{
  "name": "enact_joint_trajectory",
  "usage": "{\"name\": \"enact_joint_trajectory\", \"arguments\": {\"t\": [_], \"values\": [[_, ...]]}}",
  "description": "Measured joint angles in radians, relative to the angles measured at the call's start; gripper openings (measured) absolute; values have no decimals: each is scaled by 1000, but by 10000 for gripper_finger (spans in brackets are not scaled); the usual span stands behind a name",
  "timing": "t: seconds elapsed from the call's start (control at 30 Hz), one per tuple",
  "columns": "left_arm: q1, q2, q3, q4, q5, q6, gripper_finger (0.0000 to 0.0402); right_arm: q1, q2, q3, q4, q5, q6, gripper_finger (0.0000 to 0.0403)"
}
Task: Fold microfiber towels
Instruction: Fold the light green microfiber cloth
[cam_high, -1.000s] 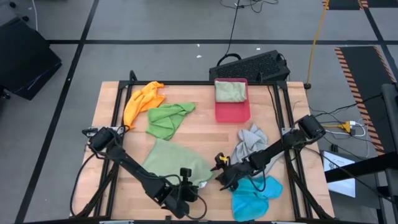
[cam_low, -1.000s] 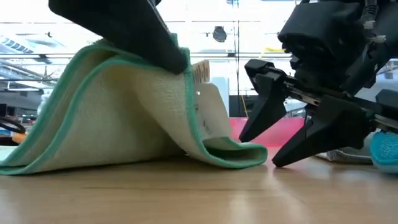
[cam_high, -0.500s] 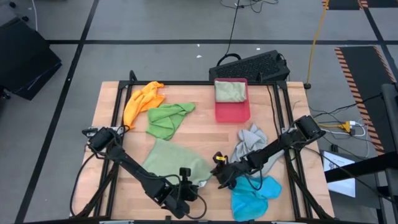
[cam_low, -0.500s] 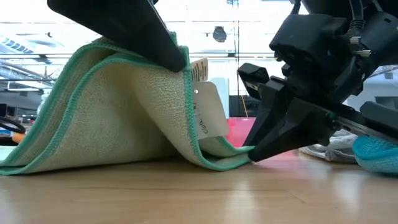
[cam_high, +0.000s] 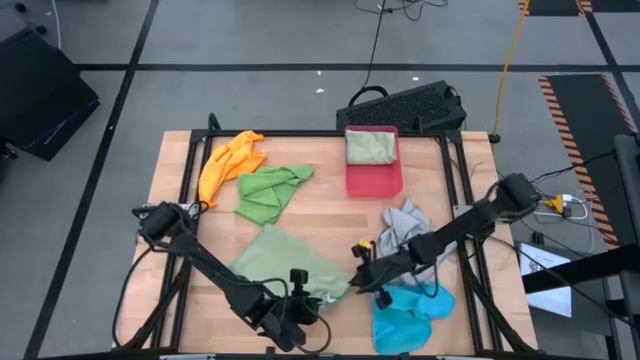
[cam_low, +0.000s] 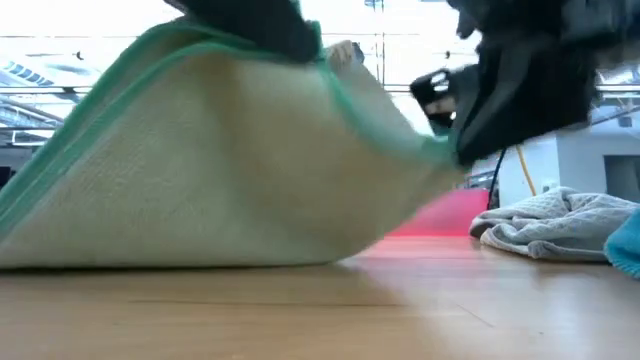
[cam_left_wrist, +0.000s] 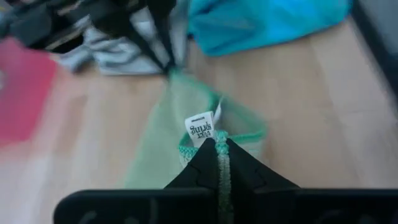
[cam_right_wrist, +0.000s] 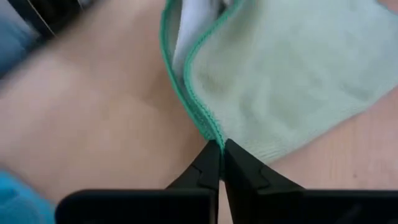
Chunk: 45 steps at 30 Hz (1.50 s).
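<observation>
A pale sage towel (cam_high: 285, 262) with a green hem lies near the table's front edge. Its near edge is raised and its far part rests on the wood (cam_low: 150, 262). My left gripper (cam_high: 318, 293) is shut on that near edge beside a white label (cam_left_wrist: 200, 129). My right gripper (cam_high: 352, 283) is shut on the same edge further to the right. Four other towels lie loose: orange (cam_high: 232, 160), bright green (cam_high: 268, 190), grey (cam_high: 400, 225) and blue (cam_high: 410, 305). My left gripper pinches the towel's hemmed edge (cam_left_wrist: 217, 144) between its two fingers, just beside the white label, slanting down from the near side. That edge is lifted off the table. My right gripper pinches the green hemmed edge (cam_right_wrist: 208, 127) at the towel's right end between its fingertips, slanting down from the right. The hem sags between the two grippers (cam_low: 390, 120), clear of the wood.
A pink-red tray (cam_high: 375, 180) at the back holds a folded sage cloth (cam_high: 370, 147). A black case (cam_high: 405, 105) sits beyond the far edge. Bare wood shows at the table's middle, between the bright green towel and the grey one.
My right gripper has shut on the hem at the towel's right end, turned about its own axis and risen. The towel's near edge, which sagged in a fold onto the table, is now lifted and hanging slack between the two grippers. The far part stays down.
</observation>
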<state>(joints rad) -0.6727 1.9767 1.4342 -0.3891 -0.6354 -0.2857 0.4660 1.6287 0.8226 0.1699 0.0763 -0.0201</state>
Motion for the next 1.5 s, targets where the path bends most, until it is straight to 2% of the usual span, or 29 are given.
{"name": "enact_joint_trajectory", "arguments": {"t": [0.17, 0.3, 0.43, 0.5, 0.57, 0.7, 0.83, 1.03, 1.13, 1.23, 1.4, 1.5], "values": [[2, -53, -2, 5, -100, 86, 15, 0, -133, 1, -3, -56, 103, 7], [4, -133, -2, 24, -169, 166, 6, 2, -226, 1, -4, -46, 110, 8], [20, -207, -2, 33, -233, 310, 14, 8, -309, 1, -1, 80, 81, 8], [37, -244, -2, 32, -230, 376, 14, 6, -355, 1, -2, 134, 64, 8], [65, -277, -2, 35, -199, 433, 10, 2, -397, 1, 9, 177, 36, 8], [152, -343, -2, 39, -83, 562, 7, -39, -461, 14, 35, 278, 82, 5], [261, -422, -2, 50, 50, 664, 14, -91, -474, 46, 32, 383, 11, 3], [412, -514, -2, 77, 318, 664, 7, -153, -479, 160, -17, 400, -50, 3], [425, -527, -1, 64, 440, 622, 15, -120, -479, 204, -91, 393, -42, 4], [405, -525, 0, -28, 490, 608, 13, -73, -478, 206, -139, 392, 7, 5], [347, -491, -74, -77, 505, 467, 8, 14, -440, 163, -183, 335, 168, 5], [295, -461, -167, 15, 502, 379, 16, 50, -369, 115, -145, 282, 260, 5]]}}
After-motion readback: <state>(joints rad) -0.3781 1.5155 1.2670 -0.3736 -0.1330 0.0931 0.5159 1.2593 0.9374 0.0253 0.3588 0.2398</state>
